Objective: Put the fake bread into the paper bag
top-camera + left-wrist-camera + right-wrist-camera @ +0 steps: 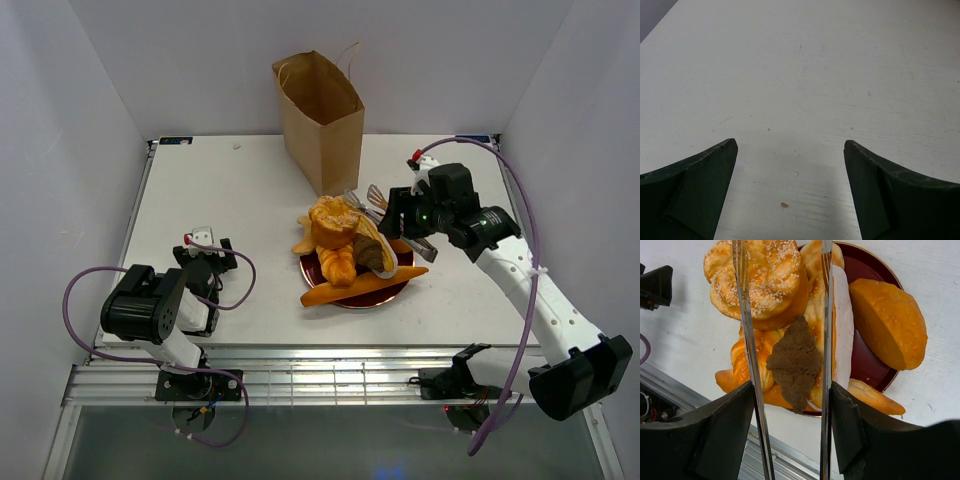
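White-walled table [230,220]: tongs [826,340] over fake bread [340,235], paper bag [325,125] near.

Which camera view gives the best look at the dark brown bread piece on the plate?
The right wrist view: the dark brown bread piece sits at the centre, close and sharp, between the tongs. The top external view shows it small, from above. The left wrist view shows only the table.
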